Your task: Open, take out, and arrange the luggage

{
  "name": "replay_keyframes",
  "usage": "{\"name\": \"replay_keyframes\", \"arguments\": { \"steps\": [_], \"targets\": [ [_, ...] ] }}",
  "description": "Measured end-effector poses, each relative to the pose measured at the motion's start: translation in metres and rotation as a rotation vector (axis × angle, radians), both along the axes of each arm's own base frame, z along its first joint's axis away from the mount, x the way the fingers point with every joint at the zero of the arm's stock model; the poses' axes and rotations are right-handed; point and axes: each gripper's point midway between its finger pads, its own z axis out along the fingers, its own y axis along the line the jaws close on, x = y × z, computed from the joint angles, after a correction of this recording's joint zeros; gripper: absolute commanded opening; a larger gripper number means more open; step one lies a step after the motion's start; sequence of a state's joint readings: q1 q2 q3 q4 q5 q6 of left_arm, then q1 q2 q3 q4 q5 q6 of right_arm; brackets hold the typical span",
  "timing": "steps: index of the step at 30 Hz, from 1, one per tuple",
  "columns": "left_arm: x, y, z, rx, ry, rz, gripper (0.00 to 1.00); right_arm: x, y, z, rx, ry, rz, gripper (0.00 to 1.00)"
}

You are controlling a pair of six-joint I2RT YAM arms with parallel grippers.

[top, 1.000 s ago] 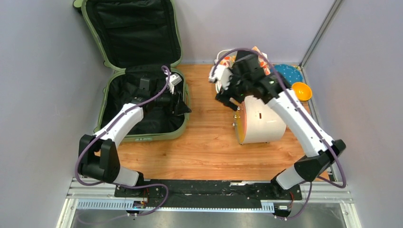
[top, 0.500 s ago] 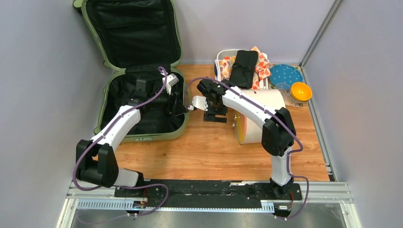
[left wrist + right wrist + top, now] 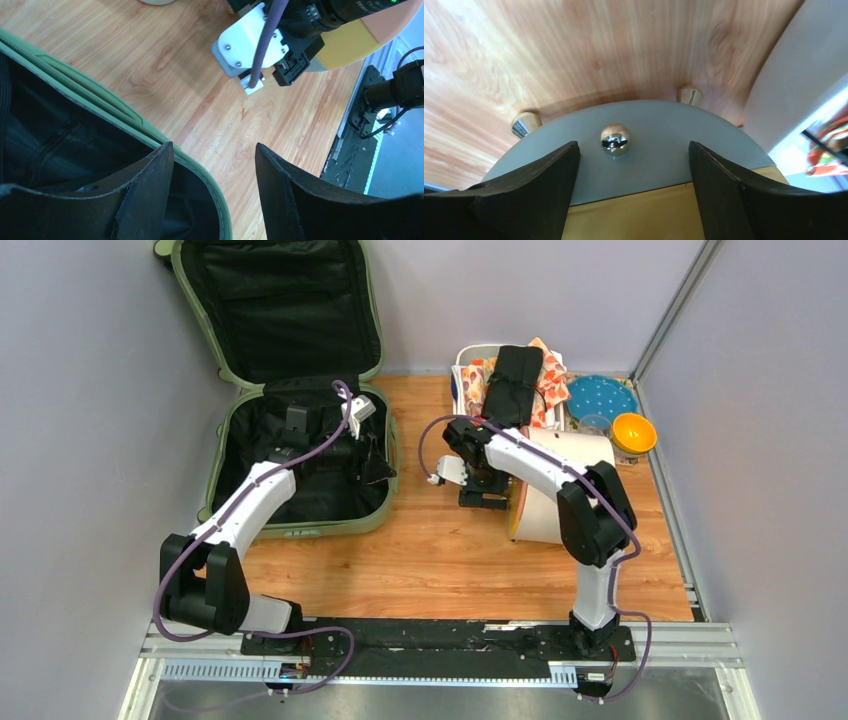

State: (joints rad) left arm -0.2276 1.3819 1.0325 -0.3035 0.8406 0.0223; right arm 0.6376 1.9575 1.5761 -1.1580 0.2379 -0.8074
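The sage-green luggage [image 3: 300, 528] lies open at the left, its black-lined lid [image 3: 280, 300] leaning on the back wall. My left gripper [image 3: 379, 470] hangs over the case's right rim, open and empty. In the left wrist view the green rim [image 3: 100, 97] passes between the spread fingers of the left gripper [image 3: 215, 155]. My right gripper [image 3: 481, 497] is open in front of the orange end of the cream cylinder [image 3: 570, 495]. In the right wrist view the right gripper [image 3: 634, 150] faces a grey panel with a chrome knob [image 3: 615, 139], pushing against it.
A white tub [image 3: 465, 375] at the back right holds patterned cloth and a black folded item [image 3: 512, 380]. A blue dotted plate [image 3: 605, 395] and an orange bowl [image 3: 634, 432] sit by the right wall. Bare wood floor [image 3: 440, 550] lies between the case and the cylinder.
The right arm left the tub at the back, swung left toward the suitcase, then drew back to the cylinder's orange end. The left arm has hardly moved.
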Motion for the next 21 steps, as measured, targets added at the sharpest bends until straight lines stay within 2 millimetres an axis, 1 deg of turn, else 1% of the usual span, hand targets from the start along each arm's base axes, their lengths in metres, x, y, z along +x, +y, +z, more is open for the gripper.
{"name": "replay_keyframes", "arguments": {
  "steps": [4, 10, 15, 19, 21],
  "targets": [
    [0.0, 0.0, 0.0, 0.0, 0.001, 0.0, 0.69, -0.013, -0.023, 0.002, -0.002, 0.013, -0.025, 0.83],
    [0.003, -0.001, -0.008, 0.003, 0.03, -0.003, 0.69, -0.024, -0.063, 0.006, 0.021, 0.005, -0.084, 0.83],
    [0.007, -0.003, -0.009, -0.002, 0.045, -0.002, 0.69, -0.038, -0.094, 0.007, 0.025, 0.012, -0.065, 0.83],
    [0.009, -0.004, -0.006, -0.008, 0.042, -0.005, 0.69, -0.046, -0.111, 0.01, 0.044, 0.024, -0.016, 0.83],
    [0.01, -0.004, -0.007, -0.008, 0.044, -0.005, 0.69, -0.048, -0.115, 0.011, 0.058, 0.025, 0.011, 0.83]
  ]
}}
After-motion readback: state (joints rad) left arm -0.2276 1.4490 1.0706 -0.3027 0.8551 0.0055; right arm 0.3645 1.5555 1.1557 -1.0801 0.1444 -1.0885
